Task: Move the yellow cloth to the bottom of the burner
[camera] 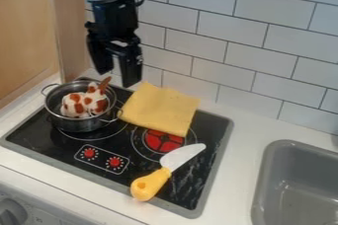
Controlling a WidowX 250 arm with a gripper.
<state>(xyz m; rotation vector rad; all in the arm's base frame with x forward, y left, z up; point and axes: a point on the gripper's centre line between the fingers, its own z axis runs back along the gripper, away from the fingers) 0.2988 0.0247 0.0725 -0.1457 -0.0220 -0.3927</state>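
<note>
Camera view finds my gripper (118, 79) wide and empty above the far side of the stove (39, 135), the yellow cloth (159, 108) lying right of the pot (78, 124), over the red burner's (163, 142) far edge, its whole move undone.

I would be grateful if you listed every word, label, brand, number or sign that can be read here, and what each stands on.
No text can be read with certainty.
Front panel, beside the gray knob: faint marks, too small to read.
Gripper: small pale marks, too small to make out.
Stove top: two red dials ringed by short strokes, no legible lettering.
</note>
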